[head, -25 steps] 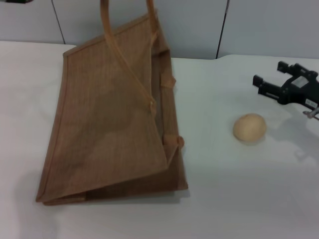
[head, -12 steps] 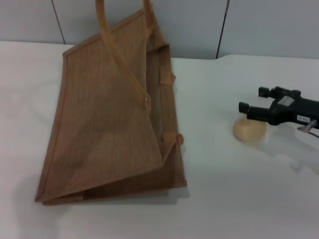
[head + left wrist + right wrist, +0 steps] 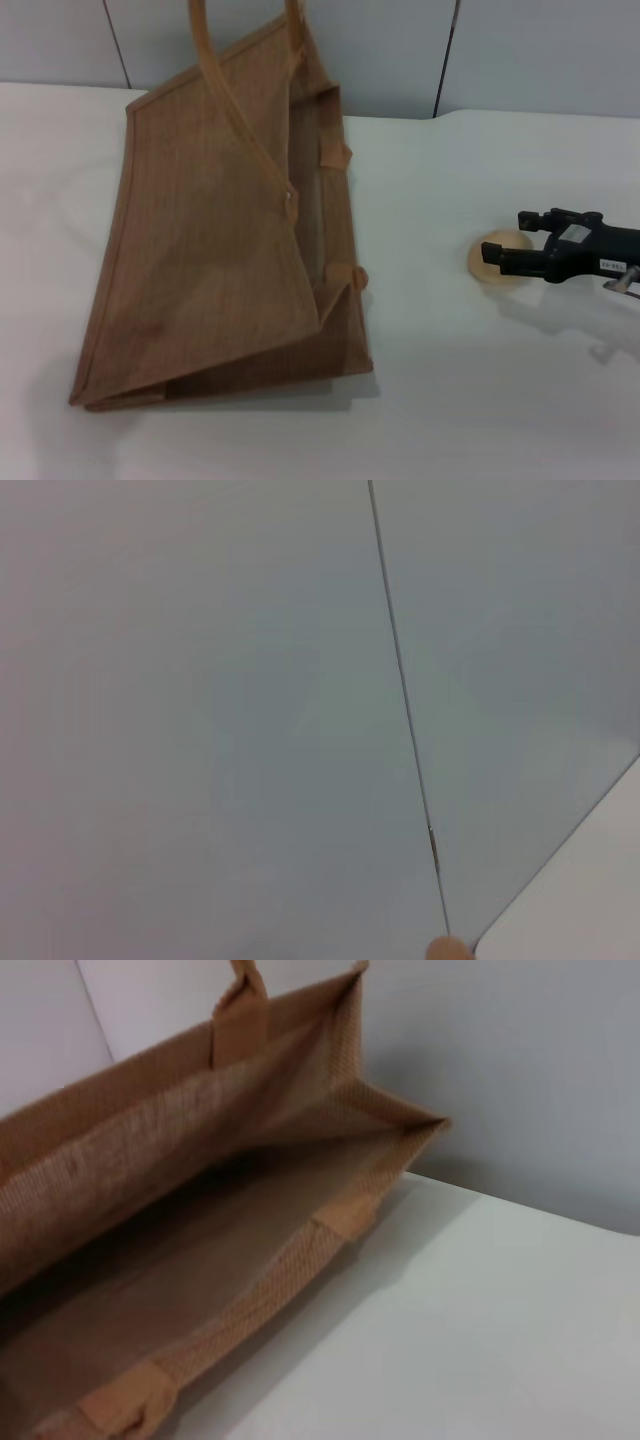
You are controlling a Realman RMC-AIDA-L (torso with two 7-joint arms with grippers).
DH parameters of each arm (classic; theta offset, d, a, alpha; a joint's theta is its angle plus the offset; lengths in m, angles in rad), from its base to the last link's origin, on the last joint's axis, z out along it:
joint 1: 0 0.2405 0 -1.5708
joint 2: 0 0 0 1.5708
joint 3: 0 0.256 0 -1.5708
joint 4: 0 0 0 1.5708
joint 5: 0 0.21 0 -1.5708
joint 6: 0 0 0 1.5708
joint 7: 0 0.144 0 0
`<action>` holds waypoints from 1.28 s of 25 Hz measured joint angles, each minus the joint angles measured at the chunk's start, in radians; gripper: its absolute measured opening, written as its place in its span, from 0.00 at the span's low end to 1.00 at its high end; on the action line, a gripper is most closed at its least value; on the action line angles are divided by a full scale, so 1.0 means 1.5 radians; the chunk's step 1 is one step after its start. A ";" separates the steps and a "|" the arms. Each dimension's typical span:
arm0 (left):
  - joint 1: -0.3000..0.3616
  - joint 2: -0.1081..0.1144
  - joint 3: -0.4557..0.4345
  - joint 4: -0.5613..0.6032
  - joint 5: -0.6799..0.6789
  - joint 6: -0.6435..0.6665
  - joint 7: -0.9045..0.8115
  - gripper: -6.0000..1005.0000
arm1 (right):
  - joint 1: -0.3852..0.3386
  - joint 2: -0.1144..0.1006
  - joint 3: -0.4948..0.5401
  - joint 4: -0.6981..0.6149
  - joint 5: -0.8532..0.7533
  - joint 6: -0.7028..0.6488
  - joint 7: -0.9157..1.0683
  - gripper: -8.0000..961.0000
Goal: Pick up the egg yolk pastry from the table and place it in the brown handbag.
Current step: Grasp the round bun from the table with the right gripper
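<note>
Behind the smooth white surface (image 3: 470, 400) runs a pale grey panelled wall (image 3: 540, 50), split by thin dark seams. The brown handbag (image 3: 215, 250), coarse woven jute with tan trim and loop handles, leans near the surface's left edge, its mouth gaping toward the right (the right wrist view looks straight inside). Toward the right edge sits the egg yolk pastry (image 3: 490, 262), round, matte and pale, below the spread fingers of the black right hand (image 3: 508, 240). The left hand is unseen.

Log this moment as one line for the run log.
right gripper: jaws open above egg yolk pastry | pastry on table | brown handbag: mouth open | left gripper: unseen
</note>
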 joint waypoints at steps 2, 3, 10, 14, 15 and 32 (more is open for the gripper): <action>0.000 0.000 0.000 0.000 0.000 0.000 0.000 0.12 | 0.000 0.000 0.000 0.000 -0.002 0.009 0.000 0.91; 0.000 0.000 0.000 0.000 0.000 0.000 0.000 0.12 | 0.000 0.000 0.000 0.001 -0.002 0.013 0.000 0.91; -0.001 -0.002 0.001 0.001 0.000 0.000 0.000 0.12 | 0.000 0.000 0.000 0.009 -0.013 0.044 -0.003 0.91; -0.002 -0.002 0.002 0.001 0.000 0.000 0.000 0.12 | 0.005 0.001 0.000 0.021 -0.030 0.053 -0.002 0.91; -0.002 -0.002 0.002 0.001 0.000 0.000 0.000 0.12 | 0.007 0.001 0.000 0.025 -0.031 0.053 -0.002 0.91; -0.007 -0.002 0.005 -0.006 0.000 0.001 0.004 0.12 | 0.048 0.003 -0.044 0.092 -0.032 0.136 -0.013 0.90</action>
